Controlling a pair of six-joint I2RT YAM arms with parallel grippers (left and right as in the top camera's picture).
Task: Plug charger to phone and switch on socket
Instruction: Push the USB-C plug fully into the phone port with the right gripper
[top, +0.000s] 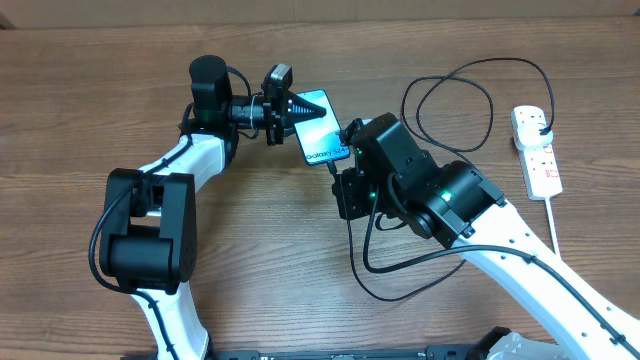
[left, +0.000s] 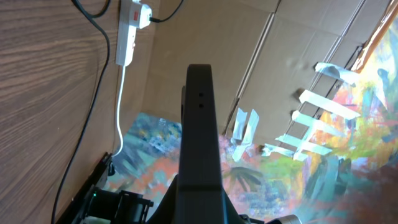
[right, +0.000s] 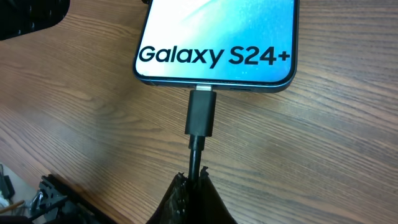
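My right gripper (right: 194, 188) pinches the thin black charger cable (right: 196, 158) behind its connector (right: 201, 115), silver tip showing at the port of the slim blue-screened phone (right: 217, 37) above the wooden table (right: 329, 155); pushing off-axis, I may buckle it or skid the phone in my closed left gripper (top: 318, 112).

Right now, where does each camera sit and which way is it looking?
Overhead: above the table, facing straight down; shows left arm, right arm, phone, power strip.
Left wrist: on the left arm, facing across the table toward cardboard; shut left gripper mid-frame.
Right wrist: on the right arm, facing the phone's bottom edge; right gripper pinches the charger.
Shared: power strip, in overhead and left wrist.
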